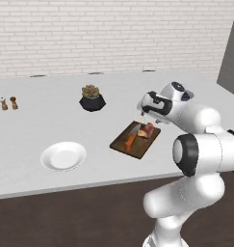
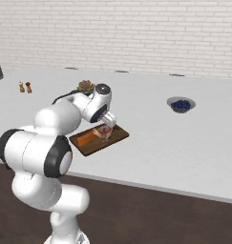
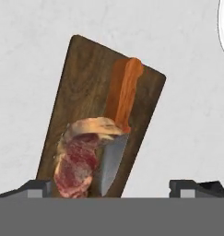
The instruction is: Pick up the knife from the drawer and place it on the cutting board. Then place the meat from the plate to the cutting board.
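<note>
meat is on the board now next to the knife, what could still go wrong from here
The meat lies against the blade of the knife and seems to overlap it, so any nudge could shift both on the cutting board.

The gripper hangs open just above the meat, its fingertips wide to either side; a skewed lift might drag the meat along.

The meat sits close to the board's far end and could tip off onto the counter.
</note>
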